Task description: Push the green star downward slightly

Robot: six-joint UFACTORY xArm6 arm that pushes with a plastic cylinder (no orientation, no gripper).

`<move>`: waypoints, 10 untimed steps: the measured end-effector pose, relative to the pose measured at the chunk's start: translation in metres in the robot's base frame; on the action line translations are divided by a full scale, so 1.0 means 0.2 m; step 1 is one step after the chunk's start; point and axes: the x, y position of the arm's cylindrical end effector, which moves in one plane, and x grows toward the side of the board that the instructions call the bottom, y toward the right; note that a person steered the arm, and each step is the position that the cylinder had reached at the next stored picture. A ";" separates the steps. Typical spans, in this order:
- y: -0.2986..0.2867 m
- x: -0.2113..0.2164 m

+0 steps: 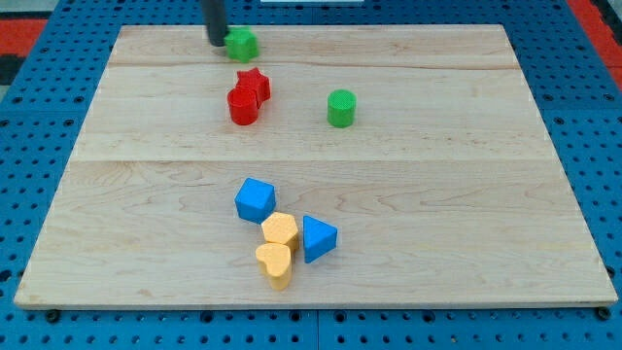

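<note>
Wooden board [466, 194] carries green star [242, 44], green cylinder [341, 108]; red [247, 97], blue [256, 199], yellow [279, 230] blocks.

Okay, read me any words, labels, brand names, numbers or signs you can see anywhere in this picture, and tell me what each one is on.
None: no text, label, brand, number or sign shows anywhere, not on the wooden board, the coloured blocks, the dark rod or the blue pegboard around it.

My tip [216, 41] is touching the green star [242, 44] from the view's left, near the board's [486, 194] top edge; 2 red blocks [248, 95] are sitting just below.
</note>
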 end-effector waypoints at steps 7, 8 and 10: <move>0.64 0.03; 0.71 0.04; 0.47 -0.04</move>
